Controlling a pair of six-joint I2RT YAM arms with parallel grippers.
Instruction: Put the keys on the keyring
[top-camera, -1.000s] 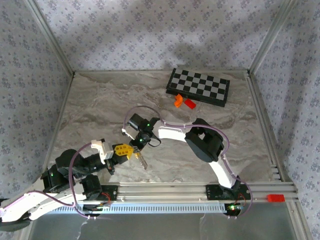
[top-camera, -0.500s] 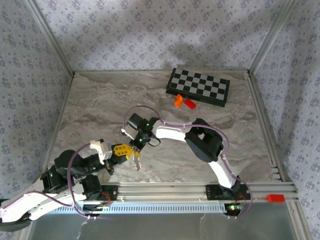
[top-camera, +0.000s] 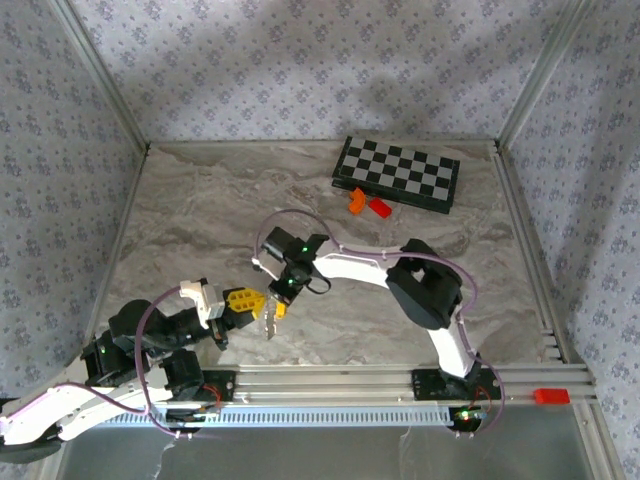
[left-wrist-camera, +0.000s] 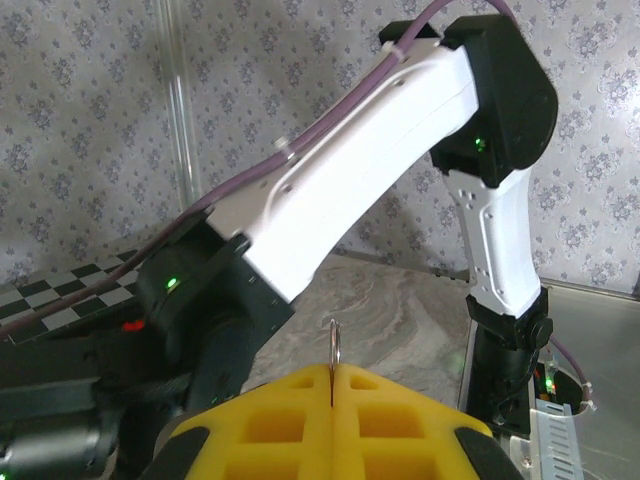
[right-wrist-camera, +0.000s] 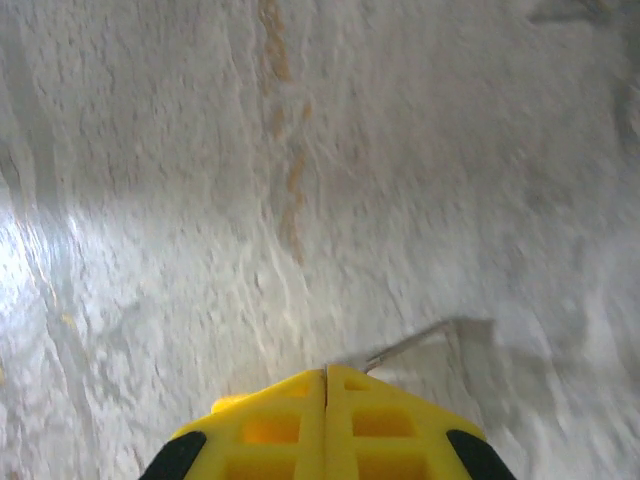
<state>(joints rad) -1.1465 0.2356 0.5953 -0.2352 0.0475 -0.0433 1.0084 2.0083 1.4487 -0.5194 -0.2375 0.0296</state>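
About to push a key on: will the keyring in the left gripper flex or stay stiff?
Likely flexes a little: the keyring is thin wire. Could pivot when pushed: the left gripper pinches one part, the rest pokes out above.

1. The chessboard lay at the far right of the table.
2. Two small blocks lay side by side, just before the chessboard's near left corner.
3. The left gripper sat near-left of centre, with the right gripper just right of it.
4. The key was just before both grippers' tips.
5. The keyring stood up between the left gripper's pads.
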